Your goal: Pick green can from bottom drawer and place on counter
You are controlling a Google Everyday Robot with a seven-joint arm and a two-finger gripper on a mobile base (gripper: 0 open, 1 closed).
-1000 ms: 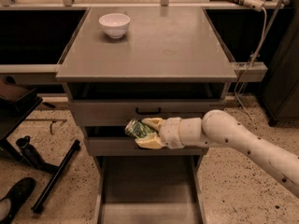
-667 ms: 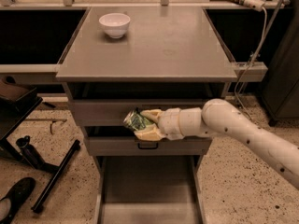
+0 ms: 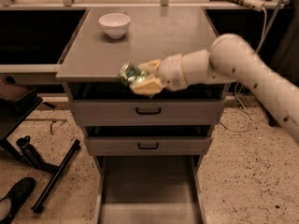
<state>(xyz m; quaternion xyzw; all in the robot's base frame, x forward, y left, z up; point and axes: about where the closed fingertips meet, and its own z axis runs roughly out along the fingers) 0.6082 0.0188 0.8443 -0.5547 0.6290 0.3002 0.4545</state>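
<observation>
My gripper point(image 3: 140, 77) is shut on the green can point(image 3: 130, 73), a small shiny can with pale patterning, held on its side between the yellowish fingers point(image 3: 148, 85). It hangs at the front edge of the counter point(image 3: 154, 36), level with its top, left of centre. The white arm reaches in from the right. The bottom drawer point(image 3: 147, 190) is pulled out below, and its flat grey floor shows nothing in it.
A white bowl point(image 3: 114, 24) stands at the counter's back left. Two shallower drawers with black handles point(image 3: 148, 110) sit under the counter. A black stand and bar point(image 3: 53, 174) lie on the speckled floor at left. A cable hangs at right.
My gripper has risen with the green can from in front of the lower shallow drawer up to the counter's front edge, and moved slightly toward the counter.
</observation>
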